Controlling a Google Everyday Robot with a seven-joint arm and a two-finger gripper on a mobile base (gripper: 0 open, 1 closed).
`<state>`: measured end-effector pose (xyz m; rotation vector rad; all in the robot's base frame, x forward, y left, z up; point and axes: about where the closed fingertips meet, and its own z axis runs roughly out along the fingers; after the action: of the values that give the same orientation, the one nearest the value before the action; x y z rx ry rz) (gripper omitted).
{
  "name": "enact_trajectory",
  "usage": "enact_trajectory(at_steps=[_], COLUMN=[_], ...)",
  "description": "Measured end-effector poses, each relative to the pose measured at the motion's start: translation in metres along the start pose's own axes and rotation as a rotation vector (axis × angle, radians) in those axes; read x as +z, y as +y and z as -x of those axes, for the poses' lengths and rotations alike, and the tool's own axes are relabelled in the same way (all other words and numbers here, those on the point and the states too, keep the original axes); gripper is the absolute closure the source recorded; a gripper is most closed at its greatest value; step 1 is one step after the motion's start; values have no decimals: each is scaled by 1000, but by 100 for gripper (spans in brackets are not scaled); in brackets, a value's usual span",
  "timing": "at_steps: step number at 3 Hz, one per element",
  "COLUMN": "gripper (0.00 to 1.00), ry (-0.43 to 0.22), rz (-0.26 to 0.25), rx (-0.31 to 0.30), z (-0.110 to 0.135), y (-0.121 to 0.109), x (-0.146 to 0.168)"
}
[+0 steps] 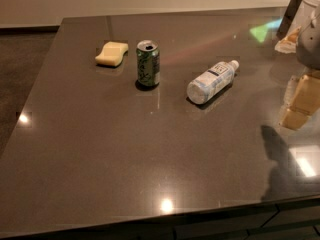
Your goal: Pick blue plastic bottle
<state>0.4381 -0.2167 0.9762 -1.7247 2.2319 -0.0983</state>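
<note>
**A:** Where is the blue plastic bottle (212, 81)?

**B:** It lies on its side on the dark, glossy table (125, 159), a little right of the middle. Its white cap (233, 64) points toward the far right and its base toward the near left. The white label (220, 70) with dark print sits toward the cap end.

**A:** What is around it?

**B:** To its left a green drink can (148, 64) stands upright with its top opened, near the bottle but apart from it. Farther left and slightly back lies a yellow sponge (112, 53), just beside the can and not touching it. The bottle lies free of both.

**A:** And the gripper?

**B:** The gripper (311, 39) is part of the pale grey-white bulk at the right edge, over the table's right side and cut off by the frame. It is well apart from the bottle, to the bottle's right and about level with it. Whether it is spread or pressed together, I cannot tell.

**A:** Anything else over there?

**B:** A dark boxy thing (291, 11) stands at the far corner, with a pale tan packet (286, 44) just in front of it. I cannot identify either. A yellowish gripper finger shows below the bulk, and a dark shadow (280, 166) falls on the near right part. A bright glint (166, 205) shows close to the front edge.
</note>
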Motion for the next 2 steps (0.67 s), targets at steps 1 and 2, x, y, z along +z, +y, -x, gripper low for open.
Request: enact_trajectory(at_steps=[1,2], gripper=[0,0], ry=[0,6], rz=[0,-4], rx=[0,-50], z=[0,8], y=[0,-13], x=[0,4])
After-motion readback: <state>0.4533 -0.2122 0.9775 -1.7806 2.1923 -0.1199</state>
